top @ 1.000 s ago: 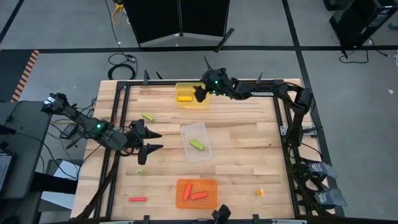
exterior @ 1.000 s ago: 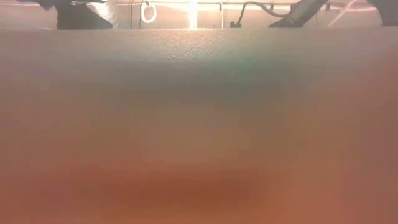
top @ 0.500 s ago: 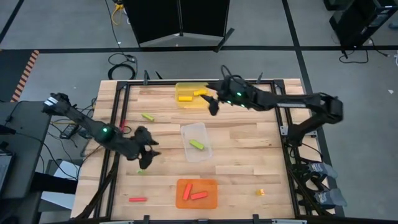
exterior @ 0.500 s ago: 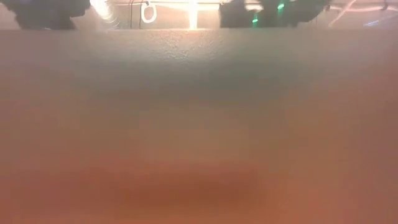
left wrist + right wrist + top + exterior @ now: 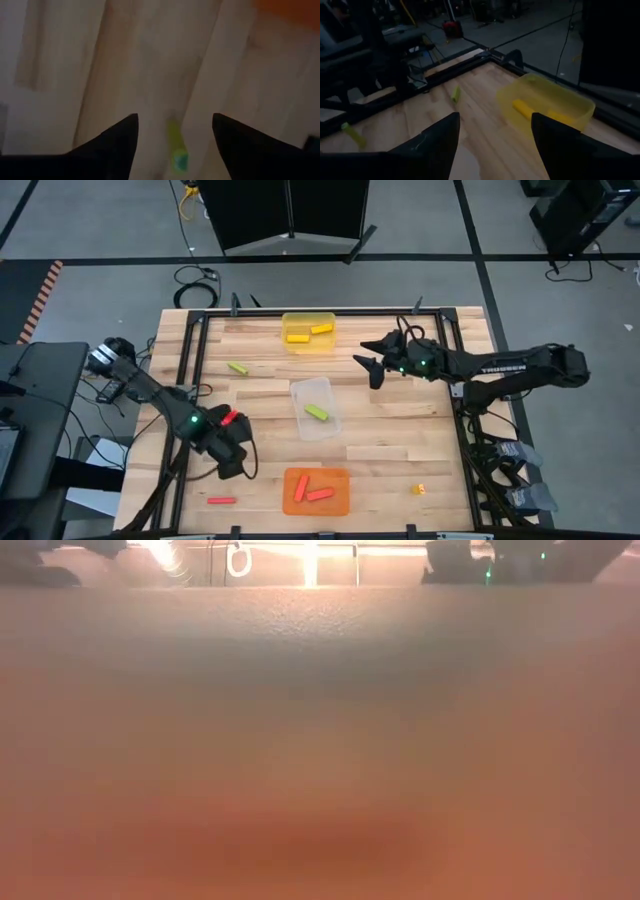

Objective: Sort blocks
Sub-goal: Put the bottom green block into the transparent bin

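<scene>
The left gripper (image 5: 238, 467) hangs low over the tabletop (image 5: 390, 415), just beside the orange tray (image 5: 317, 491), its fingers (image 5: 112, 145) spread apart above a lime green block (image 5: 177, 147) standing on end on the wood. The right gripper (image 5: 368, 366) hovers off to one side of the yellow tray (image 5: 307, 332), fingers parted and empty. That tray holds two yellow blocks (image 5: 297, 337), the clear tray (image 5: 317, 407) one green block (image 5: 316, 413), the orange tray two red blocks (image 5: 319, 494).

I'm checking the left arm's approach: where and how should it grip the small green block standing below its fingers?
Grip the green block across its narrow width near mid-length, coming straight down. It stands on end on the table, and the left gripper is still above it, open.
</scene>
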You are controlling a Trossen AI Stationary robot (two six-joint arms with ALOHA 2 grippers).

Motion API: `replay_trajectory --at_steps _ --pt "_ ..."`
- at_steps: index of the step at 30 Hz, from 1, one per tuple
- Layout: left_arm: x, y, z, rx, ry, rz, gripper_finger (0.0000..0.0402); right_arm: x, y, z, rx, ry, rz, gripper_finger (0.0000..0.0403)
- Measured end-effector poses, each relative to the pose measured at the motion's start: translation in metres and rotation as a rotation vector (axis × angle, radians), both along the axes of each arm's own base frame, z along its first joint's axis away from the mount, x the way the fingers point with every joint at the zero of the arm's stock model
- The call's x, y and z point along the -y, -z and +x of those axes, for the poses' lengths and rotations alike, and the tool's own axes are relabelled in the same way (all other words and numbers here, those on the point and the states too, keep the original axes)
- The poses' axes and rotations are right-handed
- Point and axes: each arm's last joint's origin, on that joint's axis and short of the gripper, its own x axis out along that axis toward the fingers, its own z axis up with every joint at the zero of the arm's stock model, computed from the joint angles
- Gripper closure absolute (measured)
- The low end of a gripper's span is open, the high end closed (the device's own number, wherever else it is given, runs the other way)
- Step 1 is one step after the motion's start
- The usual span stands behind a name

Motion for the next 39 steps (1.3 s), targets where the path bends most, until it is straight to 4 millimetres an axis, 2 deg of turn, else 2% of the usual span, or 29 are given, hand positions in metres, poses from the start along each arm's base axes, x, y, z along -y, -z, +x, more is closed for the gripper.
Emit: replay_trajectory --at_steps 10,18,27,39 --pt "0.021 0.008 -0.012 -0.094 -0.058 -0.031 0.0079 -0.010 0.003 0.001 0.014 0.003 0.012 0.0150" --pt "0.028 0.009 -0.018 -0.080 -0.089 -0.024 0.0087 -0.010 0.002 0.001 0.017 0.003 0.003 0.0150" --pt "0.021 0.033 -0.028 -0.164 -0.143 -0.003 0.0098 -0.010 0.000 0.001 0.034 0.001 -0.006 0.0150" --pt "0.021 0.056 -0.028 -0.127 -0.124 -0.041 0.0102 -0.010 -0.003 0.002 0.066 0.002 -0.011 0.0150"
